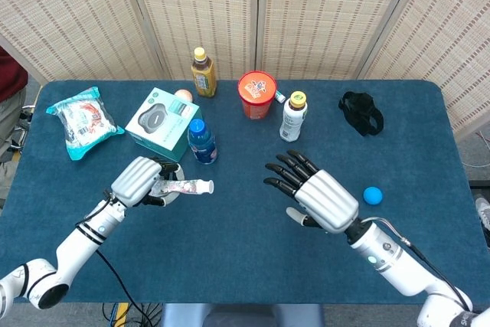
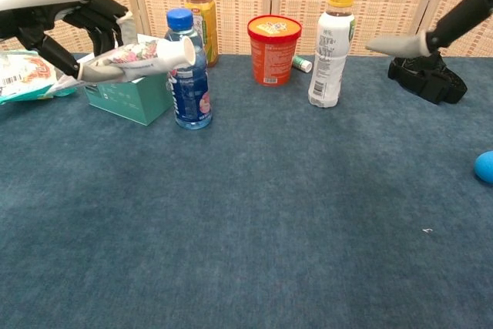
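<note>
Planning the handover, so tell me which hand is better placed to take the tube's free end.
Right. The right hand hovers open, facing the tube, whose capped end points toward it; the left hand already grips the other end.

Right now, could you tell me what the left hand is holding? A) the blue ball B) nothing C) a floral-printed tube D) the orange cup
C: the left hand grips a floral-printed tube, held off the table with its white cap toward the middle.

Lab-like setup: blue-clothed table [image 1: 245, 266], woven folding screens [image 1: 321, 13].
</note>
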Robot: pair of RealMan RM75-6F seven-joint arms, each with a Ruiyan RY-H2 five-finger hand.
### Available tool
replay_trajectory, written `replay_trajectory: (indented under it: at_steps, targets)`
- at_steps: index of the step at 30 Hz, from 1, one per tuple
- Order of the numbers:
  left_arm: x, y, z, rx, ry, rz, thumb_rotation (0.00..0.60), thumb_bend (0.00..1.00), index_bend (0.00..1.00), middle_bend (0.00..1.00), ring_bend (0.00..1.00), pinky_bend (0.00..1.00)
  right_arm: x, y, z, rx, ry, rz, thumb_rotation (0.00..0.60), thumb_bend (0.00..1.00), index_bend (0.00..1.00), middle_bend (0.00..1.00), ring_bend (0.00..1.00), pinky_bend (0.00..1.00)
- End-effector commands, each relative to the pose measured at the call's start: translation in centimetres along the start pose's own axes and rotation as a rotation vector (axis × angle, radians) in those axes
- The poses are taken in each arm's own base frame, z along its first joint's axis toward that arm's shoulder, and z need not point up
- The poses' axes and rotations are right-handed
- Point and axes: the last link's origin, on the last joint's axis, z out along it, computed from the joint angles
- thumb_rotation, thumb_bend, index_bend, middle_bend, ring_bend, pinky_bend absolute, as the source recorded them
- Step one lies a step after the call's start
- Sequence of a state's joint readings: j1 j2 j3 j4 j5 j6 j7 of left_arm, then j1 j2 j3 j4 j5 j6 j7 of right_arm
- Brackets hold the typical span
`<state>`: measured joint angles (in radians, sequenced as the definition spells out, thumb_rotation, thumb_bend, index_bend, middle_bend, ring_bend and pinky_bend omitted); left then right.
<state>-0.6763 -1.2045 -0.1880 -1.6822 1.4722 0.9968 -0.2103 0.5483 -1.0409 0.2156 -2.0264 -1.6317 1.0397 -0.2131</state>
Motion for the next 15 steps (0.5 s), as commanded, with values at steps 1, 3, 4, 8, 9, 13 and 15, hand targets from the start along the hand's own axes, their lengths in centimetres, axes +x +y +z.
replay_trajectory:
  at_steps: [1, 3, 4, 8, 9, 13, 15]
  targets:
    - [0.3, 0.3, 0.5, 0.004, -0.01, -0.022, 0.6, 0.33, 0.64, 0.67, 0.52, 0.44, -0.5, -1.0, 1.4, 0.026, -0.011, 0.002, 0.6, 0.26, 0.24, 0.13, 0.0, 0.04]
    - [0.4, 0.4, 0.8, 0.007, -0.014, -0.035, 0.6, 0.34, 0.65, 0.67, 0.52, 0.44, -0.8, -1.4, 2.2, 0.04, -0.02, -0.005, 0.6, 0.26, 0.24, 0.13, 0.0, 0.04]
    - [0.4, 0.5, 0.9, 0.008, -0.015, -0.038, 0.6, 0.34, 0.65, 0.67, 0.52, 0.44, -0.9, -1.6, 2.5, 0.046, -0.024, -0.007, 0.6, 0.26, 0.24, 0.13, 0.0, 0.04]
    - [0.5, 0.9, 1.4, 0.011, -0.022, -0.057, 0.6, 0.34, 0.65, 0.67, 0.52, 0.45, -1.4, -2.2, 3.9, 0.064, -0.03, -0.019, 0.6, 0.26, 0.25, 0.12, 0.0, 0.04]
    - [0.5, 1.0, 1.5, 0.01, -0.023, -0.056, 0.6, 0.34, 0.65, 0.67, 0.52, 0.45, -1.6, -2.3, 4.3, 0.067, -0.03, -0.021, 0.6, 0.26, 0.25, 0.12, 0.0, 0.04]
    - [0.4, 1.3, 1.8, 0.004, -0.03, -0.056, 0.6, 0.34, 0.65, 0.67, 0.52, 0.45, -2.2, -2.7, 5.5, 0.072, -0.034, -0.024, 0.6, 0.26, 0.25, 0.12, 0.0, 0.03]
    - [0.4, 1.5, 1.9, 0.003, -0.031, -0.057, 0.6, 0.34, 0.65, 0.67, 0.52, 0.45, -2.5, -2.8, 6.1, 0.074, -0.039, -0.027, 0.6, 0.26, 0.24, 0.12, 0.0, 0.03]
